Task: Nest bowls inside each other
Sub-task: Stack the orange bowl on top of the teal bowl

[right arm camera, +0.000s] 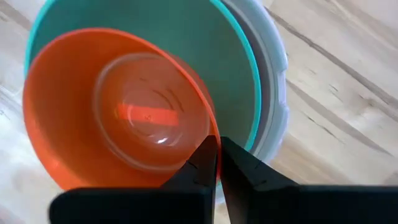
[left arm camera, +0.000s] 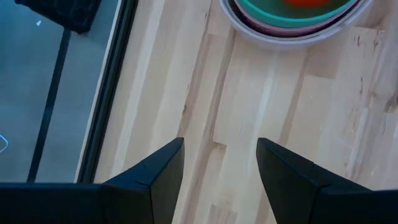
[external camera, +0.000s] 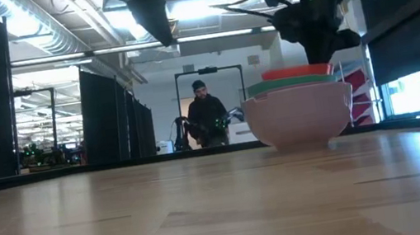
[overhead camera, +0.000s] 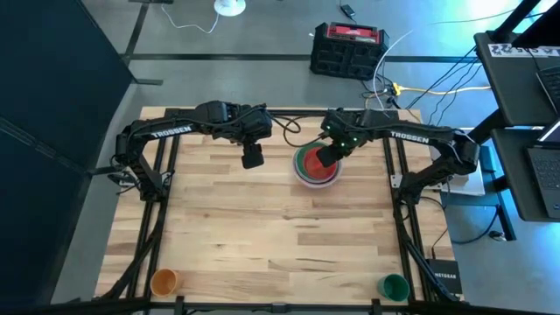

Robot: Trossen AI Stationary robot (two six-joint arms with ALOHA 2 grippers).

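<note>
A stack of nested bowls stands at the table's far middle: a pale outer bowl, a pink one, a green one and, innermost, the red bowl. The red bowl lies off-centre in the green one, its rim just above the green rim. My right gripper is over the stack, shut on the red bowl. My left gripper hangs open above bare wood to the left of the stack, nothing between its fingers. My right gripper pinches the red bowl's rim, one finger inside the bowl and one outside. The fingers come from above, pointing steeply down. The bowl sits upright inside the green bowl; whether it rests there or still hangs, I cannot tell.
An orange cup stands at the near left corner and a green cup at the near right. Bare wood spreads in front of the stack. A person stands in the room far beyond the table.
</note>
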